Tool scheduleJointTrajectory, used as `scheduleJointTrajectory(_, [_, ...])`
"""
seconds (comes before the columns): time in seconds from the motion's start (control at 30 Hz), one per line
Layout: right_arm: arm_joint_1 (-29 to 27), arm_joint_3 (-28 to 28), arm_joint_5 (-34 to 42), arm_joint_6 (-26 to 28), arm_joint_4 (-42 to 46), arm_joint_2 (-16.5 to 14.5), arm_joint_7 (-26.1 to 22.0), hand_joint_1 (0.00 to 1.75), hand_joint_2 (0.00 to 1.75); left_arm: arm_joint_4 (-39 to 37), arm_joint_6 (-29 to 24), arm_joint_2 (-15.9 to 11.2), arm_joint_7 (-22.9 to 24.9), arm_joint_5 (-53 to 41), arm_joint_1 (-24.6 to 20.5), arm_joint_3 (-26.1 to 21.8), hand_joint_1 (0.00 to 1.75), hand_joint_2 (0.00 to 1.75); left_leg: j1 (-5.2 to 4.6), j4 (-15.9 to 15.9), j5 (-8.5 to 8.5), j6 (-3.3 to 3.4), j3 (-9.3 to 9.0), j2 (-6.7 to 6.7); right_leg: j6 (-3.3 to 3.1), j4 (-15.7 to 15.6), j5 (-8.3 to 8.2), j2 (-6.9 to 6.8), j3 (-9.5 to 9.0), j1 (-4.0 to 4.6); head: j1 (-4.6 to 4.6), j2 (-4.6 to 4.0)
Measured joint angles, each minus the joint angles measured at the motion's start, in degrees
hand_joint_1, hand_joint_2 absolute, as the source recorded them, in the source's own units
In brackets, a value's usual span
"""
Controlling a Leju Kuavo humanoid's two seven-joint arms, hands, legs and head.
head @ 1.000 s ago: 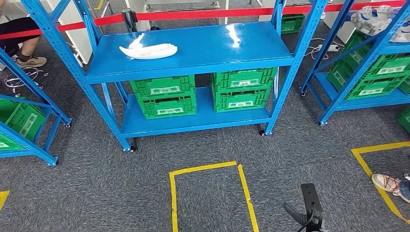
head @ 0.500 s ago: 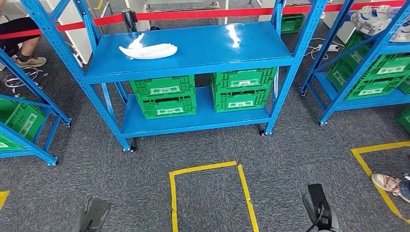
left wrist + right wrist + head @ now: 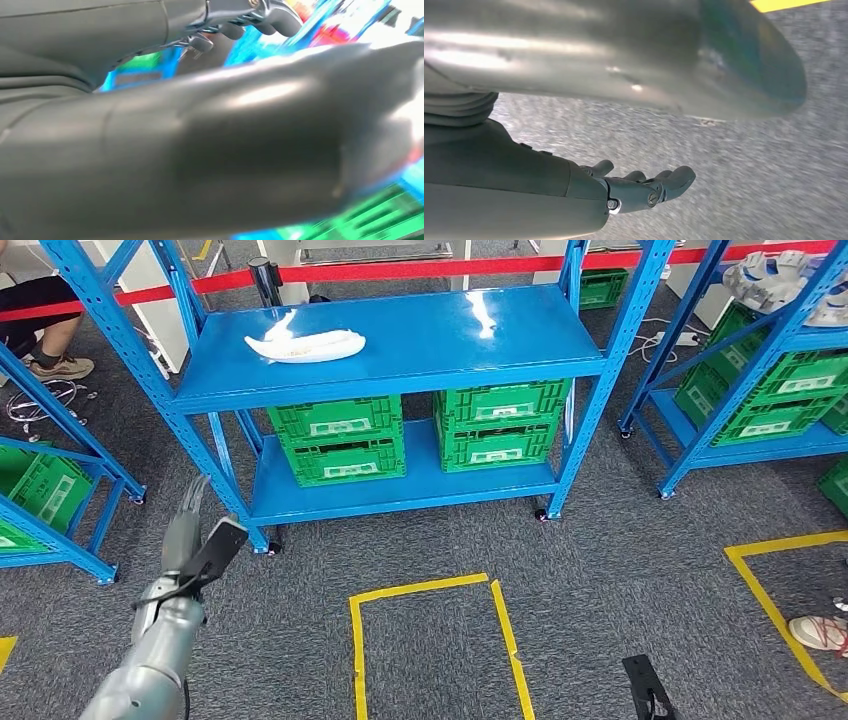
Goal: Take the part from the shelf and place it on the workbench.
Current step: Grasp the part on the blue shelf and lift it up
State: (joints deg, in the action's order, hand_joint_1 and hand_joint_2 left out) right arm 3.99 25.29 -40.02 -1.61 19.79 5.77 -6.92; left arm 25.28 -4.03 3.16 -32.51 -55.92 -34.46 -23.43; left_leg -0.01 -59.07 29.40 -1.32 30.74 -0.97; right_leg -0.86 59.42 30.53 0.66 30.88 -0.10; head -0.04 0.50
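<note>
The white curved part (image 3: 305, 344) lies on the left half of the top board of the blue shelf (image 3: 440, 340), in the head view. My left hand (image 3: 187, 523) is raised on its silver arm in front of the shelf's left post, well below and short of the part, fingers stretched out and holding nothing. In the left wrist view its thick thumb (image 3: 260, 145) is blurred, with the darker fingers (image 3: 250, 17) apart from it. My right hand (image 3: 644, 190) hangs low over the grey carpet, fingers loosely apart, nothing in it.
Green crates (image 3: 345, 440) fill the shelf's lower board. A red barrier tape (image 3: 400, 270) runs behind it. More blue racks stand at left (image 3: 50, 490) and right (image 3: 760, 390). A yellow tape square (image 3: 430, 640) marks the floor. A person's shoe (image 3: 820, 632) is at the right.
My left arm has swung up from the bottom edge towards the shelf's left post. My right arm has sunk lower. The shoe at the right has shifted slightly down and right.
</note>
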Motion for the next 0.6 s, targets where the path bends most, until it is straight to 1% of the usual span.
scheduleJointTrajectory(0.3, [-0.55,2.10,-3.69,-2.58,-3.10,-0.90,3.63,0.00,0.00,5.50,0.79,0.27,2.90,3.34,-12.81,12.24,0.00,0.00,0.00,-0.01,-0.03,0.01,0.00,0.01,0.02,0.00,-0.04,0.03,0.00,0.00,0.00,0.00])
scheduleJointTrajectory(0.5, [-0.79,3.38,-6.14,-4.27,-4.76,-1.83,5.09,0.00,0.00,7.96,-0.41,0.14,7.22,4.66,-21.13,20.84,0.00,0.00,-0.01,-0.03,-0.03,0.01,0.01,0.00,0.02,0.00,-0.05,0.03,-0.02,-0.01,0.00,0.00])
scheduleJointTrajectory(0.6, [-0.77,3.85,-7.65,-5.06,-5.51,-2.46,5.70,0.00,0.00,8.57,-1.45,-0.38,9.94,5.21,-25.12,25.15,0.00,0.00,-0.06,-0.09,-0.02,0.02,0.03,-0.01,0.07,0.00,-0.10,0.04,-0.02,-0.08,0.00,0.00])
